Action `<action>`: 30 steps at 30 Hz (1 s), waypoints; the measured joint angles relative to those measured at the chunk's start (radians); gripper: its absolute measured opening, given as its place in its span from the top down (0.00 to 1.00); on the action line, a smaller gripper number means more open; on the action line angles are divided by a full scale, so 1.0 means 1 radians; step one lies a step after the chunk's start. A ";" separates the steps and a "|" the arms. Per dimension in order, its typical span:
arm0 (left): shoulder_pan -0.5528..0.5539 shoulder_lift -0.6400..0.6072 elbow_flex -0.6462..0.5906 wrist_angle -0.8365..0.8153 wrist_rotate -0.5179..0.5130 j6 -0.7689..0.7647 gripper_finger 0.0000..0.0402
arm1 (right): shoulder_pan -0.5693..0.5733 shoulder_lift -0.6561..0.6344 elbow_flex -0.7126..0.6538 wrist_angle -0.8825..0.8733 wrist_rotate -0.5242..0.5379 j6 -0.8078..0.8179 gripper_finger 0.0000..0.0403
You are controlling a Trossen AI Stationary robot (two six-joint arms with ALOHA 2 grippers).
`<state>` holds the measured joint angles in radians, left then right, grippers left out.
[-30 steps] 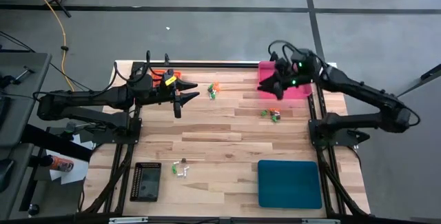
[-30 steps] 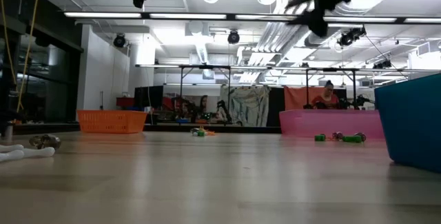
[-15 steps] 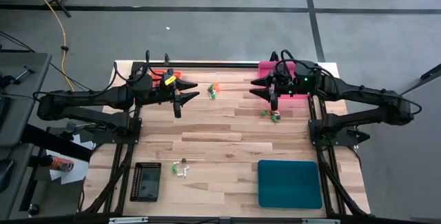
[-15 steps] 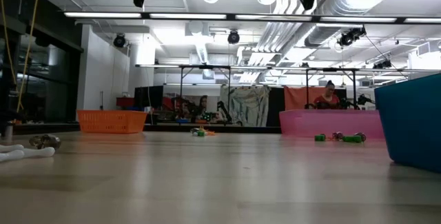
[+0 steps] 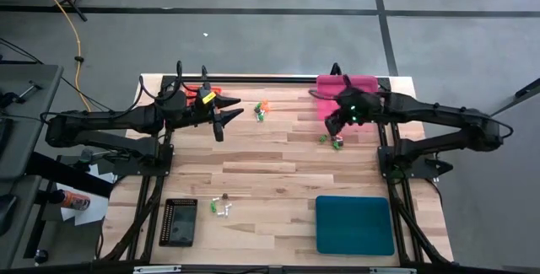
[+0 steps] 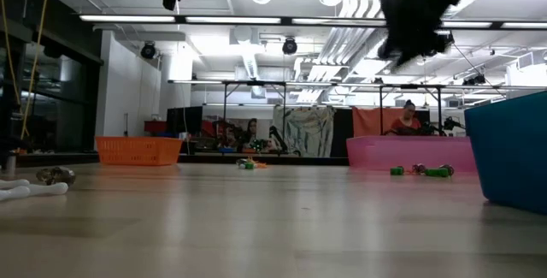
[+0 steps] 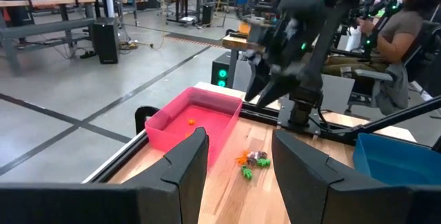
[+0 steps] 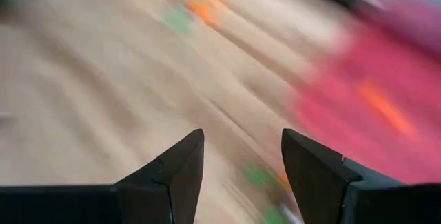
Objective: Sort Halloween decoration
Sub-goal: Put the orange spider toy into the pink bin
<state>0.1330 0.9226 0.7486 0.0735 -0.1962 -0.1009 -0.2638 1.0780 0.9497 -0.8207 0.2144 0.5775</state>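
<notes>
high view: left hand (image 5: 226,115) hangs over the tabletop (image 5: 270,169) near the orange tray (image 5: 201,90), fingers apart, nothing in it. right hand (image 5: 332,126) is just beside the pink tray (image 5: 348,84), above a small green/orange cluster of trinkets (image 5: 335,142); can't tell its fingers here. 2nd trinket cluster (image 5: 261,110) lies between the two hands. white/dark bits (image 5: 221,206) sit beside the black tray (image 5: 178,222); teal tray (image 5: 354,224) well apart at the near right corner.

low view: both arms high up. trinkets (image 6: 419,171) lie on the wood in front of the pink tray (image 6: 410,153); more (image 6: 248,164) mid-tabletop, white pieces (image 6: 26,189) at the left edge.

left wrist view: left hand (image 7: 238,158) wide, empty. past it the pink tray (image 7: 189,122) w/ one orange bit (image 7: 191,121) inside, trinkets (image 7: 251,162) on the wood beside it, right arm above them. a seated person (image 7: 400,38) behind.

right wrist view: right hand (image 8: 241,162) wide, empty; pic smeared, green blobs (image 8: 258,177) just past the fingers.
</notes>
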 joint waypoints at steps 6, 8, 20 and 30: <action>0.000 0.000 0.000 0.000 -0.001 0.000 0.63 | -0.022 0.091 -0.046 -0.239 0.043 0.231 0.53; 0.000 0.000 0.000 0.000 -0.001 0.000 0.63 | -0.043 0.115 -0.101 -0.178 -0.045 0.257 0.53; 0.000 0.000 0.000 0.000 -0.001 -0.001 0.63 | -0.158 0.181 -0.318 0.106 -0.100 0.481 0.53; 0.000 0.000 0.000 -0.002 -0.001 -0.001 0.63 | -0.181 0.245 -0.366 0.247 -0.118 0.593 0.53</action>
<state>0.1331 0.9224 0.7486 0.0719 -0.1974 -0.1017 -0.4450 1.3235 0.5835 -0.5736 0.0959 1.1706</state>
